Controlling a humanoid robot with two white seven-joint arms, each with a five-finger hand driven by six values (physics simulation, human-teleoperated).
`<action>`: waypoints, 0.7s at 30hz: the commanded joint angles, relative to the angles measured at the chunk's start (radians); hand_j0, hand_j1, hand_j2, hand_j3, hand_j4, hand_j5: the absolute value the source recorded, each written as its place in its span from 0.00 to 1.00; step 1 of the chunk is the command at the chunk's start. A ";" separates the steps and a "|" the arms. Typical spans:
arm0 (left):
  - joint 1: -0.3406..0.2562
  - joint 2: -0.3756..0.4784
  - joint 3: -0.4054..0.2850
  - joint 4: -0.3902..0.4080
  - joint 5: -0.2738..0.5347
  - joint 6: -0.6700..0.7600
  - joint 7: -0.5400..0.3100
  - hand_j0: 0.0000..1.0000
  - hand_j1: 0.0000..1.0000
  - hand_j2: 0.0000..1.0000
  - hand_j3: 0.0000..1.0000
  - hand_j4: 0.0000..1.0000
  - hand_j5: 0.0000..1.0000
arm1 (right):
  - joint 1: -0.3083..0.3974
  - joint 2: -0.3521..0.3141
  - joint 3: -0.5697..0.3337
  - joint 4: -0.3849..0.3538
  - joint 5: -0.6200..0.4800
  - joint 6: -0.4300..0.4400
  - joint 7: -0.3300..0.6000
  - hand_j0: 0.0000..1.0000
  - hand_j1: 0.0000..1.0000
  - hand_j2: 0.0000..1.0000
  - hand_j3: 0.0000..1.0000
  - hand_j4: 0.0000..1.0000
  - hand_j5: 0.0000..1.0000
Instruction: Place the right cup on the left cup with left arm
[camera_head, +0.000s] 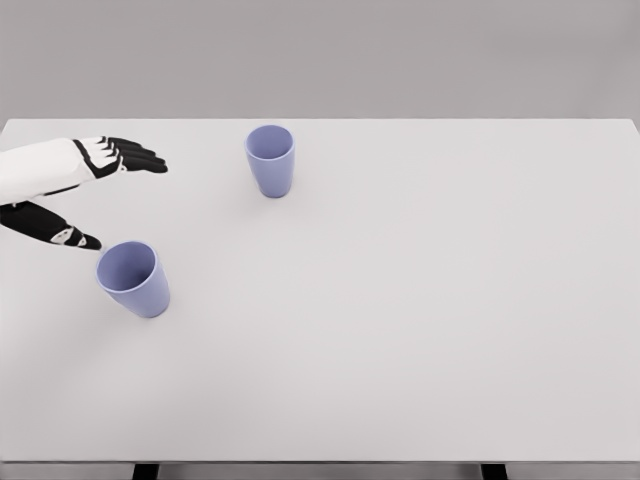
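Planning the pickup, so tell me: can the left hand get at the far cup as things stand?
Probably yes. The left hand is open and holds nothing, and bare table lies between it and the far cup. The near cup sits below that path.

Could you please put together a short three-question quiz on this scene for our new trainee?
1. True or false: the left hand is grasping a cup.
2. How many cups stand on the table?
3. Which cup is closer to the left hand: A) the near-left cup, B) the far cup?

Key:
1. False; its fingers are spread and hold nothing.
2. Two, both upright and apart.
3. A.
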 joint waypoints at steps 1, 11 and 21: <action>0.000 0.003 0.003 0.000 0.010 0.003 -0.001 1.00 1.00 1.00 1.00 1.00 1.00 | 0.000 0.000 0.000 0.000 0.000 0.000 0.000 1.00 1.00 1.00 1.00 1.00 1.00; -0.011 -0.011 -0.002 0.053 0.024 0.003 -0.002 1.00 1.00 1.00 1.00 1.00 1.00 | -0.002 0.000 0.000 0.000 0.000 0.000 0.000 1.00 1.00 1.00 1.00 1.00 1.00; -0.069 -0.109 -0.031 0.013 0.101 0.230 -0.006 1.00 1.00 1.00 1.00 1.00 1.00 | 0.000 0.000 0.000 0.000 0.000 0.000 0.000 1.00 1.00 1.00 1.00 1.00 1.00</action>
